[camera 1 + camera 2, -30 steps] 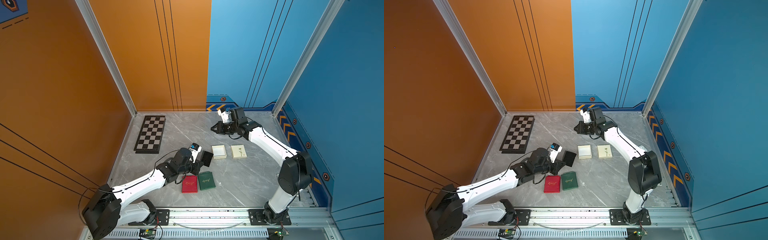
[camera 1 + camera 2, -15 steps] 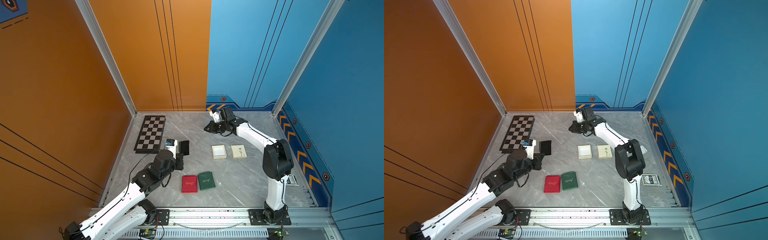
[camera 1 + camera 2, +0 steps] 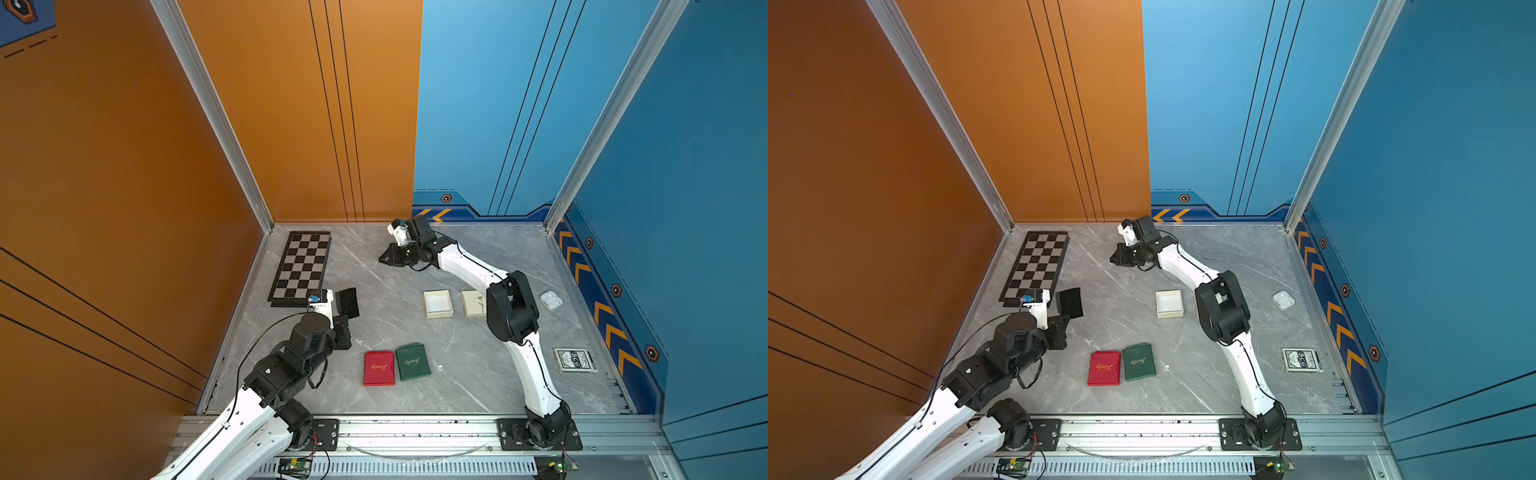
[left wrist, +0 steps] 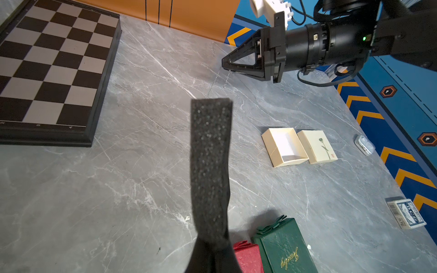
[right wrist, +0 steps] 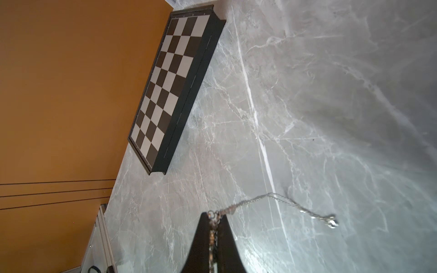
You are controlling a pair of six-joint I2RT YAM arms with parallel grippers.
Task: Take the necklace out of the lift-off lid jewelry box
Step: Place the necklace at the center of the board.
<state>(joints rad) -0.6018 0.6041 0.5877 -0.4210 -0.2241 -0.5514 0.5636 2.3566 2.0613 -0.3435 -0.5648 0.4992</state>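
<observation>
the right tool [image 5: 214, 219] is clamping together on a thin silver chain necklace [image 5: 283, 201], pinching it near one end so the rest is hanging free below the tip. whether the loose end is touching the grey marble tabletop [image 3: 457, 353] is hard to tell. in a top view this tool is reaching toward 12 o'clock on the tabletop, well apart from the open cream cardboard box base [image 3: 437, 304]. the base is sitting just off centre toward 3 o'clock and showing a bare white floor. its cream lift-off lid with a printed flower stem [image 4: 316, 146] is lying flat just beside the base, on its 3 o'clock side, leaving the opening clear.

the left tool [image 3: 347, 319], at about 9 o'clock, is squeezing shut on a black foam insert [image 4: 210, 153] and holding it upright off the tabletop, near a corner of the black-and-grey chessboard [image 3: 303, 266]. judging by the empty base, this is probably the box's padding, being held aside so the chain can come away cleanly.

the necklace is looking already out of the box, so i am judging that only setting it down is remaining. the fine chain could be snagging on the tool at release.
</observation>
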